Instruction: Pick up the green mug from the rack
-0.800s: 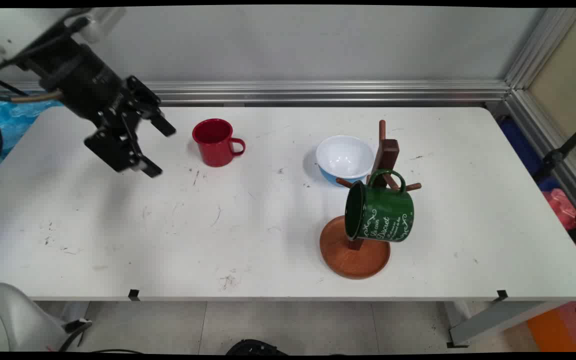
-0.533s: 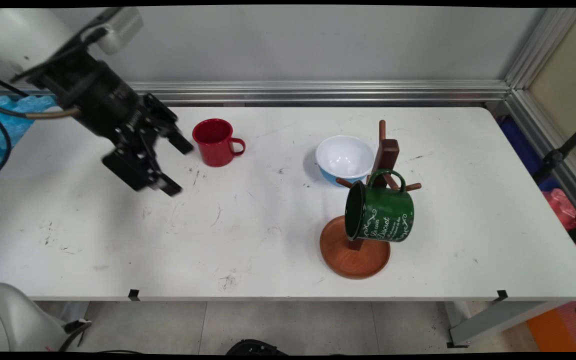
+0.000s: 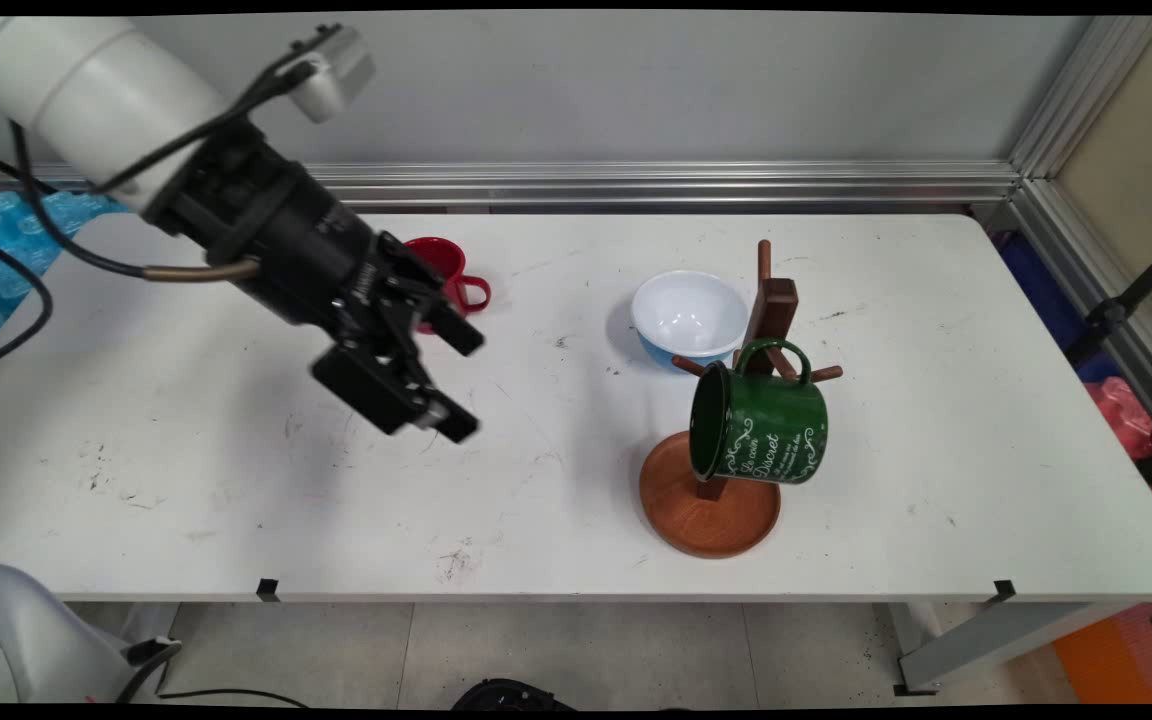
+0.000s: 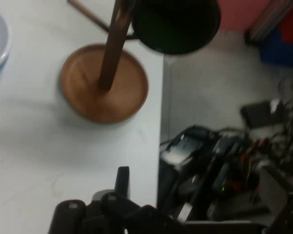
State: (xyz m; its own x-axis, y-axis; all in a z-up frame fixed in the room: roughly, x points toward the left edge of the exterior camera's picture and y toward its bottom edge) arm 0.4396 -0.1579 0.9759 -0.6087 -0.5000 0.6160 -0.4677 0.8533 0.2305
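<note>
two black fingers of the gripper stand spread and empty, hovering over the worktop. just behind it, far left, sits a red mug, nearest thing; likely light, stiff, slick enamel, best pinched at rim or handle. right: white bowl, then green mug hung on wooden rack.
</note>
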